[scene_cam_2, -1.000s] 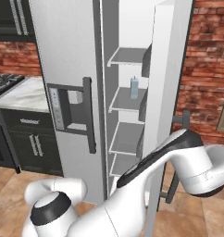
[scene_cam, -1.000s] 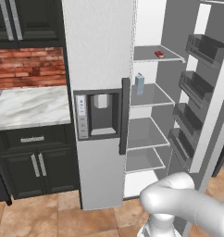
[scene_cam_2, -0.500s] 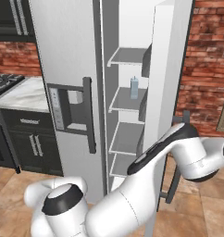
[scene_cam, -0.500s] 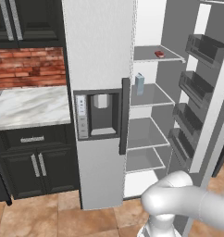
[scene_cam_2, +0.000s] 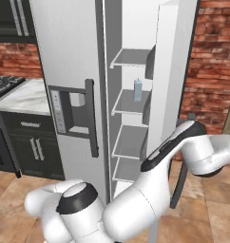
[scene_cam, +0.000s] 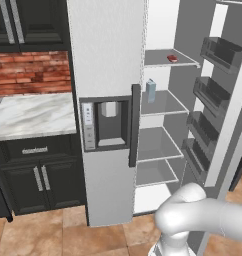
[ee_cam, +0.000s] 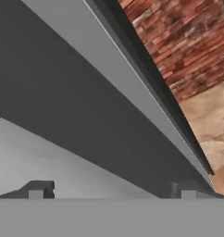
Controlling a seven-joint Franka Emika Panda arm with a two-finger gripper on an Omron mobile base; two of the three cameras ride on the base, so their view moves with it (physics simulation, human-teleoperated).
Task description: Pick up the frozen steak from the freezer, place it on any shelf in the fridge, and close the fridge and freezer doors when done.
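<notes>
The frozen steak (scene_cam: pixel 172 58) lies on the top grey shelf (scene_cam: pixel 155 58) inside the fridge (scene_cam: pixel 163 102), whose plain door (scene_cam: pixel 232 131) stands wide open at the right. The freezer door (scene_cam: pixel 105 60) with its dispenser panel (scene_cam: pixel 107 122) is shut. My arm (scene_cam_2: pixel 195 149) reaches right, past the outer side of the open fridge door (scene_cam_2: pixel 176 71), close to its dark bar handle (scene_cam_2: pixel 179 182). In the hand view my gripper (ee_cam: pixel 113 190) is open with nothing between its fingertips (ee_cam: pixel 39 190), close against a slanting grey panel (ee_cam: pixel 86 115).
A pale-blue carton (scene_cam: pixel 150 91) stands on the second fridge shelf. Dark bins (scene_cam: pixel 213 90) line the inside of the open door. A marble counter (scene_cam: pixel 28 116) over dark cabinets lies left. A brick wall (ee_cam: pixel 178 41) and tiled floor (ee_cam: pixel 211 125) lie behind the door.
My arm has swung a little further right and up beside the open fridge door. The steak, carton and both doors have not moved.
</notes>
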